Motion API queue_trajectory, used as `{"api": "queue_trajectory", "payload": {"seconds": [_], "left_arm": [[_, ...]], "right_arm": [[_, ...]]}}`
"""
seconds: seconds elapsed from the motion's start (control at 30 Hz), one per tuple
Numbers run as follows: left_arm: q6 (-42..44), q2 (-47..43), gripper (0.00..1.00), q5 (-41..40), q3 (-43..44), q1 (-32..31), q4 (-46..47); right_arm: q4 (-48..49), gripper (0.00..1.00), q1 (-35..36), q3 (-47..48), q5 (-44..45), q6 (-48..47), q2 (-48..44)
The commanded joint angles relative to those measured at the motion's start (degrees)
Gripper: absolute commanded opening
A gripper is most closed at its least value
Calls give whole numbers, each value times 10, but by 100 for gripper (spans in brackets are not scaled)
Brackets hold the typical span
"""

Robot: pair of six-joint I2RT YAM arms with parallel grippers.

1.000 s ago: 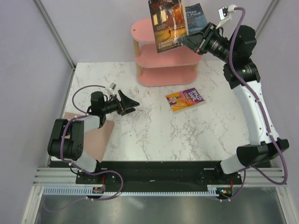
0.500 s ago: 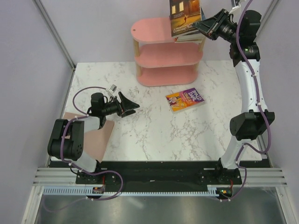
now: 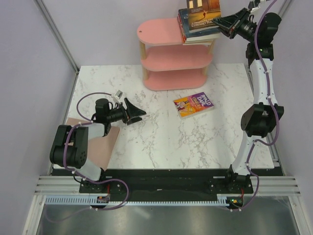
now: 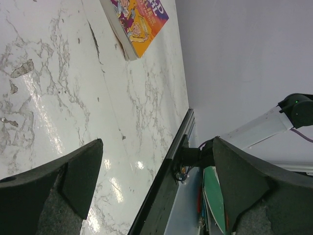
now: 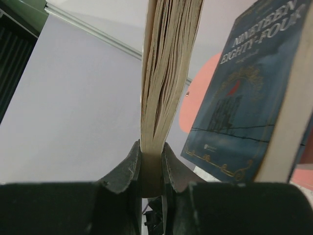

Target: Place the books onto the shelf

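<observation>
Nearest me, my left gripper [image 3: 139, 114] hung wide open, idle. On the table [image 3: 146, 142] lay the Roald Dahl book [image 3: 194, 104], unshelved. Farthest, my right gripper [image 3: 219, 22] pinched the dark brown book [image 3: 203, 6] over the stack [image 3: 198, 30] on the shelf [image 3: 159, 32] top; best lower it flat, squared, before release.

Even, diffuse overhead light is filling the top view, and the marble surface [image 3: 161, 142] is carrying only faint, soft-edged shadows. In the left wrist view, white glare patches are reflecting off the surface, and the left jaws are appearing dark and slightly blurred at close range. In the right wrist view, the page edges of the book [image 5: 168, 73] are resolving sharply, while the right jaws are appearing underexposed.
</observation>
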Motion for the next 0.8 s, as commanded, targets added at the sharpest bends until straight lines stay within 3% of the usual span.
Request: {"api": "queue_trajectory", "payload": {"seconds": [0.0, 0.5, 0.7, 0.77], "left_arm": [[27, 3, 100, 19, -4, -1, 12], [27, 4, 100, 20, -3, -1, 9], [29, 3, 100, 21, 0, -1, 5], [30, 2, 100, 22, 1, -1, 4]], "right_arm": [[67, 6, -9, 38, -39, 60, 14], [28, 7, -9, 33, -58, 53, 29], [8, 12, -9, 27, -54, 45, 31], [3, 19, -10, 25, -53, 42, 29]]}}
